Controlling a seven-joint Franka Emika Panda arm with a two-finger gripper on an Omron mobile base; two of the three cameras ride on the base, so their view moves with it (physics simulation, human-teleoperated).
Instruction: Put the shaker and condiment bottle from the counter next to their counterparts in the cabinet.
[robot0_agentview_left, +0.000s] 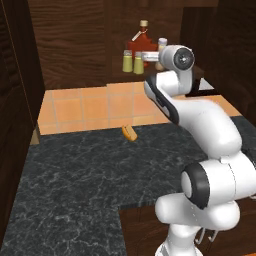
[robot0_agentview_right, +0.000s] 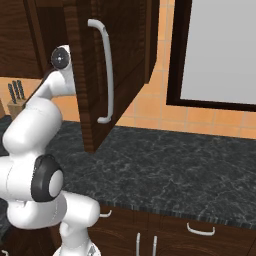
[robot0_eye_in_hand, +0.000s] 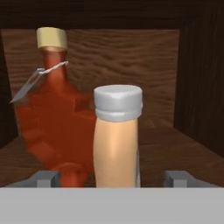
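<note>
On the shelf of the cabinet (robot0_agentview_left: 75, 50) stands the condiment bottle (robot0_eye_in_hand: 116, 148), peach-tan with a pale grey cap, upright just right of the red maple-leaf bottle (robot0_eye_in_hand: 52, 127). My gripper (robot0_eye_in_hand: 113, 179) is open around the bottle, and each fingertip (robot0_eye_in_hand: 48, 178) stands clear of its sides. The left base view has the gripper (robot0_agentview_left: 151, 56) reaching into the shelf, with the condiment bottle's cap (robot0_agentview_left: 162, 43) just behind the hand. Two alike yellow-green shakers (robot0_agentview_left: 128, 61) (robot0_agentview_left: 138, 63) stand side by side in front of the red bottle (robot0_agentview_left: 142, 42).
A small orange bun-like item (robot0_agentview_left: 129, 132) lies on the black counter (robot0_agentview_left: 75, 170) near the tiled wall. The open cabinet door (robot0_agentview_right: 120, 65) with its long handle hangs right of my arm. A knife block (robot0_agentview_right: 15, 95) stands far left.
</note>
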